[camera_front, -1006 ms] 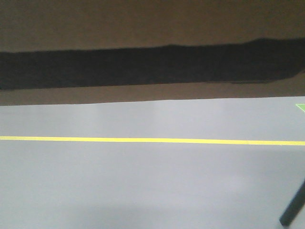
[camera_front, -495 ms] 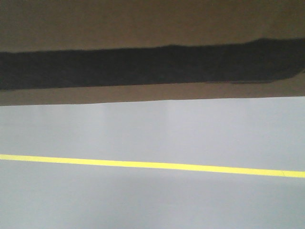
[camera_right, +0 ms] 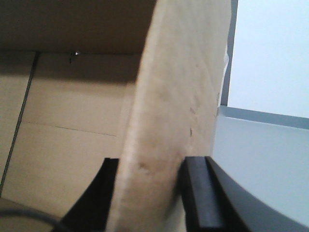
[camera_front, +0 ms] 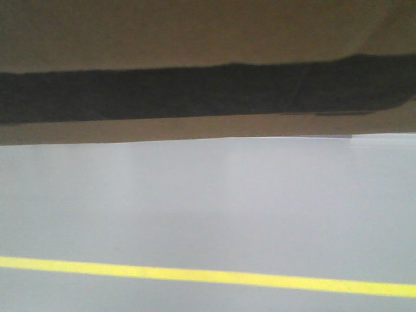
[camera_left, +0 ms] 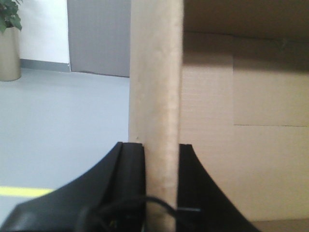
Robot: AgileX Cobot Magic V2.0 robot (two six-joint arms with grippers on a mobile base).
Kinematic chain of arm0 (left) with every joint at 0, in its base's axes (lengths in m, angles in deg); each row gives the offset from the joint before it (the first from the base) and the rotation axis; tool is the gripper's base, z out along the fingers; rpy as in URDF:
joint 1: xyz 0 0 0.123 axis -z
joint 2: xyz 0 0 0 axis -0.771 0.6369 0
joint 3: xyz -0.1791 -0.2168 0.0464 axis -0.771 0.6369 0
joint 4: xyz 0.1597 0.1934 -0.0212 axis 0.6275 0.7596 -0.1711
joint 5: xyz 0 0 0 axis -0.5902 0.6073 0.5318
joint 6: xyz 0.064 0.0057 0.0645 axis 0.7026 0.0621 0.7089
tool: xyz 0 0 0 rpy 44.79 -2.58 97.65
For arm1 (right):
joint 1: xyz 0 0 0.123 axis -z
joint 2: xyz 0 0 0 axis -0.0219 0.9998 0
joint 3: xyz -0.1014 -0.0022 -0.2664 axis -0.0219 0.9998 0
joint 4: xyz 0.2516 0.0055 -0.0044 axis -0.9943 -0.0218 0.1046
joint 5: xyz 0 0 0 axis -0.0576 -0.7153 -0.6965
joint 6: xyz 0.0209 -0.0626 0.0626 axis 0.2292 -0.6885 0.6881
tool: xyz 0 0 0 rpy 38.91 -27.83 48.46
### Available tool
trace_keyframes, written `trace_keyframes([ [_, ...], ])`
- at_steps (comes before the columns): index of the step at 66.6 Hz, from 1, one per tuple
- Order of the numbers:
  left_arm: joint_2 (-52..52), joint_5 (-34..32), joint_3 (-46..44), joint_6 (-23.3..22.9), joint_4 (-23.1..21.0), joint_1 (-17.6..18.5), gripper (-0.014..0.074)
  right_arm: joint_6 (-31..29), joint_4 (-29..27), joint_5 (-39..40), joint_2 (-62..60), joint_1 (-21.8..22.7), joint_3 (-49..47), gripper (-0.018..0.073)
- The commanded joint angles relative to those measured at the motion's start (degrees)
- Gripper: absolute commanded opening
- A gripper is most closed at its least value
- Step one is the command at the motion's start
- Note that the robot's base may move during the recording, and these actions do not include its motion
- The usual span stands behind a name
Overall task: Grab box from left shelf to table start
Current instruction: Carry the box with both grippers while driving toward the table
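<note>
Clearly, left end effector point(camera_left: 161, 149) clamped on box point(camera_left: 157, 72) wall, right end effector point(camera_right: 152, 163) likewise.

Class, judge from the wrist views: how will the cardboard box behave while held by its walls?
Likely light: what shows inside the box is empty. The wall in the right gripper looks curved, so it may flex. The left gripper pinches smooth cardboard; it might slip.

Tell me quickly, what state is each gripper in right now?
Left gripper: shut on a wall of the brown corrugated cardboard box.
Right gripper: shut on a wall of the same box.
</note>
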Motion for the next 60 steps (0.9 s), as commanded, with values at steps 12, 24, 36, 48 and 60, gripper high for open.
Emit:
trace_keyframes([
  [12, 0.80, -11.98, -2.16, -0.94, 1.50, 0.36, -0.0100, -0.41, 0.08, 8.14, 1.33, 0.26, -1.77, 0.0066],
  [24, 0.80, -11.98, -2.16, -0.94, 1.50, 0.36, -0.0100, -0.41, 0.08, 8.14, 1.33, 0.26, -1.77, 0.0066],
  [36, 0.80, -11.98, -2.16, -0.94, 1.50, 0.36, -0.0100, -0.41, 0.08, 8.14, 1.33, 0.26, -1.77, 0.0066],
  [48, 0.80, -11.98, -2.16, -0.94, 1.50, 0.36, -0.0100, -0.41, 0.08, 8.14, 1.33, 0.26, -1.77, 0.0066],
  [60, 0.80, -11.98, -2.16, -0.94, 1.50, 0.36, -0.0100, -0.41, 0.08, 8.14, 1.33, 0.26, -1.77, 0.0066],
])
